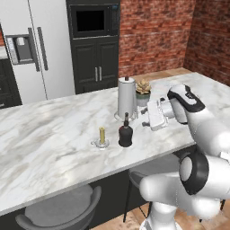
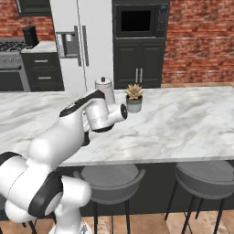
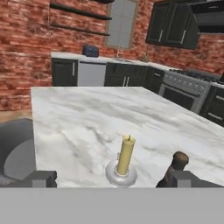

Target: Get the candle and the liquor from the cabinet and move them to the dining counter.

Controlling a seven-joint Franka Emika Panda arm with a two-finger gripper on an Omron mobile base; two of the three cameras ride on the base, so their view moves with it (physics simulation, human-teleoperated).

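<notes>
Candle [image 1: 102, 136] and liquor bottle [image 1: 125, 132] stand upright side by side near the marble worktop's [image 1: 54, 134] stool-side edge, apparently delivered. The tool [image 1: 144, 116] hangs released just beside the bottle, grasping nothing.

We are listing the dining counter [image 1: 54, 134], marble-topped, carrying: the candle [image 1: 102, 136], the liquor [image 1: 125, 132] just beside it, a paper towel roll on a holder, a potted succulent [image 1: 143, 91].
</notes>
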